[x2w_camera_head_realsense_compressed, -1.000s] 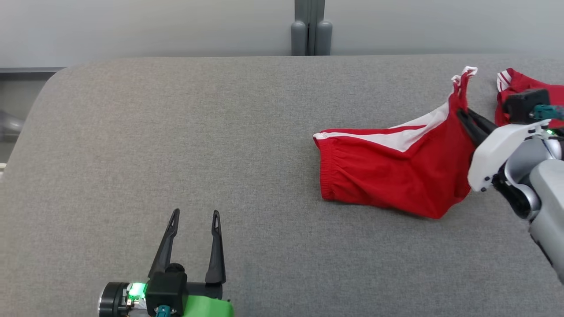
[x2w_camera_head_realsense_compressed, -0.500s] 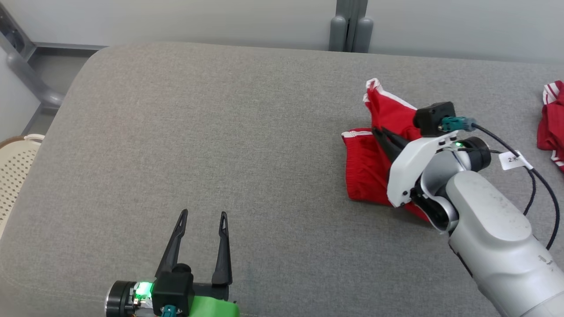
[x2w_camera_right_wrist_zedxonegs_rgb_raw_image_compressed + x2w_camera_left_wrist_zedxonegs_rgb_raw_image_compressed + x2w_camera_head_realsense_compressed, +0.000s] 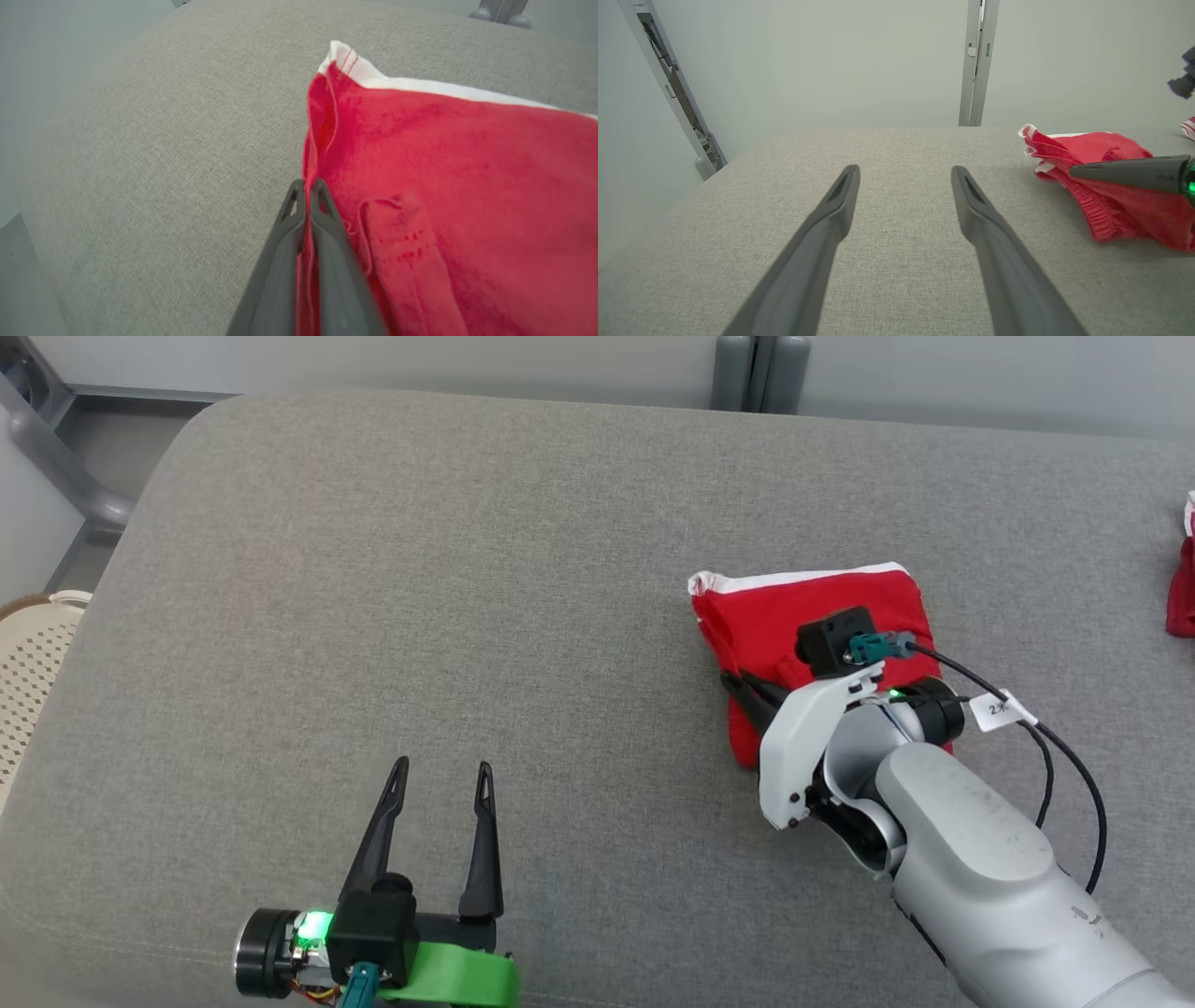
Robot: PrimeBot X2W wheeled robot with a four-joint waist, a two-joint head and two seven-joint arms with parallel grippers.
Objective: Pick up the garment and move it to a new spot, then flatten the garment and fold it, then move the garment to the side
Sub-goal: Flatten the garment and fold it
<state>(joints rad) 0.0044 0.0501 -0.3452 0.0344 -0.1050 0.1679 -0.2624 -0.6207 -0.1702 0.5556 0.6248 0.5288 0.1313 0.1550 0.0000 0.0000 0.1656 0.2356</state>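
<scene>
The garment is a pair of red shorts with white trim, lying doubled over on the grey padded table. My right gripper is shut on the garment's left edge; in the right wrist view red cloth is pinched between the fingers. In the left wrist view the garment lies at the right, with the right gripper's dark finger over it. My left gripper stands open above the table's near edge, well left of the garment, holding nothing.
A second red and white cloth shows at the table's far right edge. A pale perforated basket stands off the table's left side. A grey post rises behind the table. A black cable loops from my right wrist.
My right gripper has pulled the garment's edge over toward the near left, folding the shorts onto themselves. The head camera has shifted, so the whole picture moved. The left gripper stays still.
</scene>
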